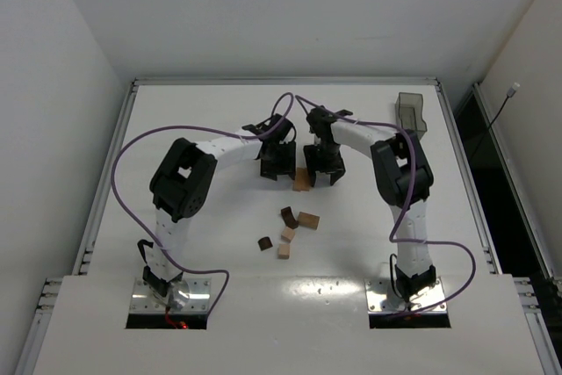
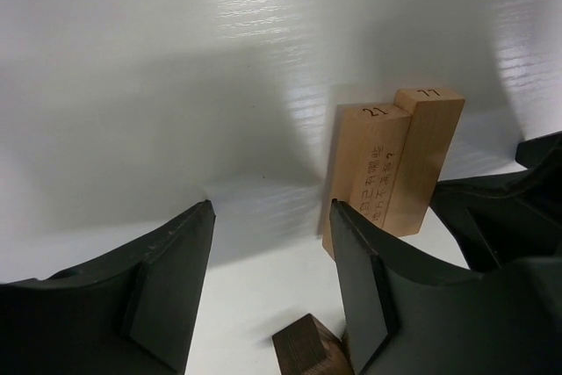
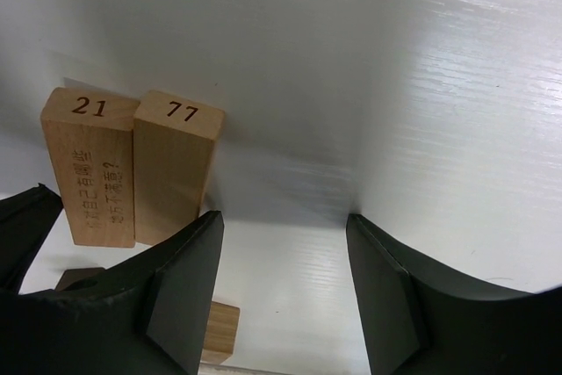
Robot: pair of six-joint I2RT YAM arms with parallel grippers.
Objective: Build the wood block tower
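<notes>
Wood blocks (image 1: 302, 180) in two groups on the white counter (image 1: 219, 243). Bar 21 (image 2: 364, 173) and bar 77 (image 2: 428, 151), both light tan, side by side and touching, between the two claws. Five loose pieces (image 1: 288, 234), tan and dark brown, scattered nearer the arm bases. Left claw (image 1: 277, 170) spread wide, gripping nothing, just beside bar 21. Right claw (image 1: 323, 173) equally wide and empty, just beside bar 77.

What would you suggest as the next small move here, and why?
Probably draw the right gripper back to grasp a loose block: that gripper and the left gripper are open and empty beside the tan pair, which has nothing stacked on it yet.
</notes>
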